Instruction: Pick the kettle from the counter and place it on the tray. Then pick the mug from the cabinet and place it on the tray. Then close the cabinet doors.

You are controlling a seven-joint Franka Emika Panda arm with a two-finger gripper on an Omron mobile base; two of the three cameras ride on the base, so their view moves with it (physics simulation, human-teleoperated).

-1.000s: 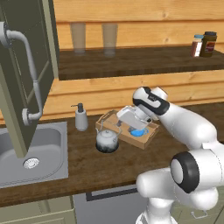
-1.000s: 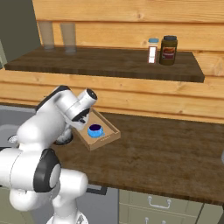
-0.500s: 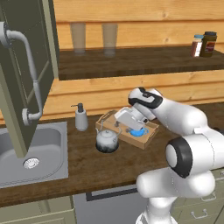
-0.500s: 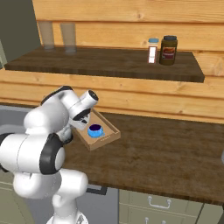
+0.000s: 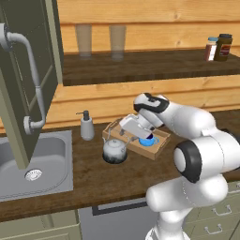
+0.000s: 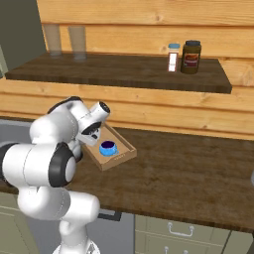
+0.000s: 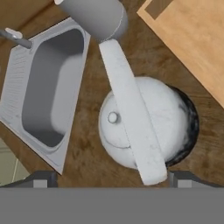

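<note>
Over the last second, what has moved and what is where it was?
The arm has swung its hand leftward, off the tray toward the kettle; the open gripper now hangs above the kettle, nothing gripped. Unchanged: kettle on the counter beside the tray, blue mug in the tray, cabinet door open.

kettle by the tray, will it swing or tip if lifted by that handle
Probably swings a little: the kettle would hang from its arched handle above a squat round body. Its smooth metal may slip in the jaws. Tipping looks unlikely, since the handle crosses near the lid knob, roughly over the middle.
</note>
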